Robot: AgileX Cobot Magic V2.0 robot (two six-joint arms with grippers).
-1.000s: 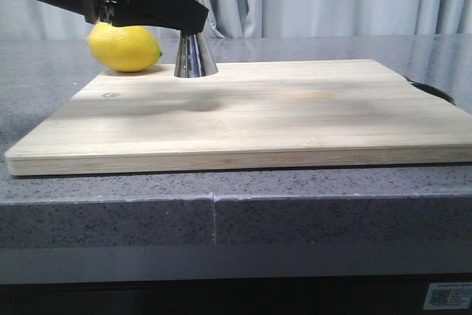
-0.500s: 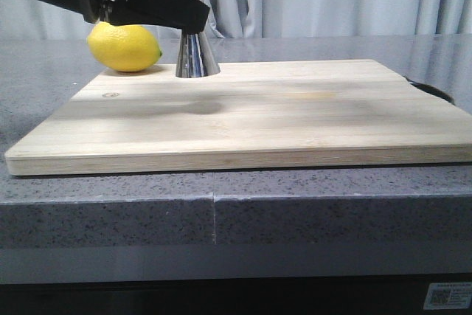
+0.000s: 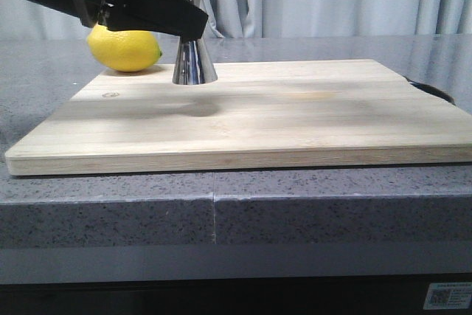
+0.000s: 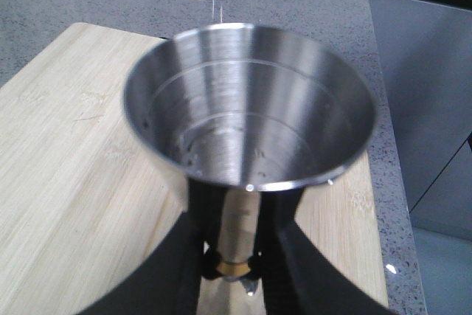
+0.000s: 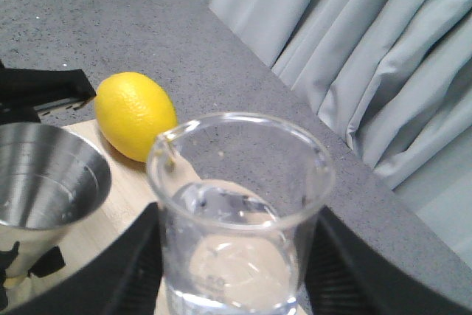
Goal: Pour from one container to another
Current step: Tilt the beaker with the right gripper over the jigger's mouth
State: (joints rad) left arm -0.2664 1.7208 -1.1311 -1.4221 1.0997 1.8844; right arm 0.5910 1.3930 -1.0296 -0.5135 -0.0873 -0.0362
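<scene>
Pale curtains hang behind a grey speckled counter. Above it, the left gripper clamps its fingers on the gold-banded waist of the steel jigger, which is held above the wooden cutting board. That waist looks the safest hold; the steel is stiff but likely slick. The right gripper pinches the clear glass beaker low on its wall, beside the jigger's rim near the lemon: light, brittle, probably slippery when wet
</scene>
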